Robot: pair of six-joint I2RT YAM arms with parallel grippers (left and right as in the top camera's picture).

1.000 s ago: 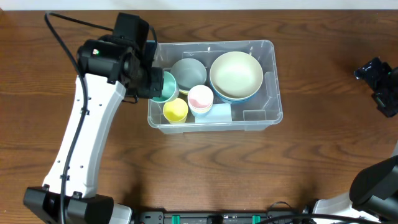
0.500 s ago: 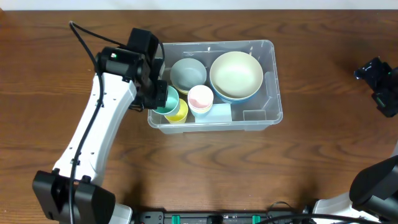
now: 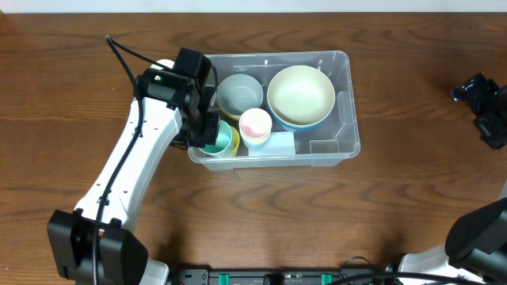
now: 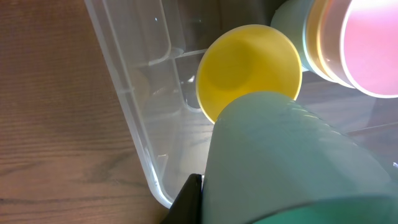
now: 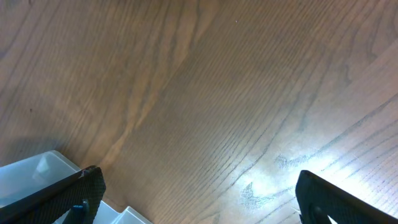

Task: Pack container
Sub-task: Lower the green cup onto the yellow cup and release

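Note:
The clear container (image 3: 349, 95) sits at the table's middle. It holds a grey bowl (image 3: 240, 93), a cream bowl (image 3: 300, 95) nested in a blue one, a pink cup (image 3: 255, 125) and a yellow cup (image 3: 235, 142). My left gripper (image 3: 207, 131) is shut on a teal cup (image 3: 221, 139), held over the yellow cup at the bin's front-left corner. In the left wrist view the teal cup (image 4: 292, 162) fills the lower right above the yellow cup (image 4: 249, 71), with one black fingertip (image 4: 189, 199) against it. My right gripper (image 3: 482, 101) is open at the far right, nothing between its fingers.
A pale blue block (image 3: 279, 143) lies beside the pink cup in the bin. The bin's clear wall (image 4: 124, 106) runs just left of the teal cup. My right gripper (image 5: 199, 193) hangs above bare brown wood (image 5: 217, 93).
The left arm carried the teal cup forward and rightward inside the bin, from beside the grey bowl to over the yellow cup, now mostly covered. The right arm stayed still.

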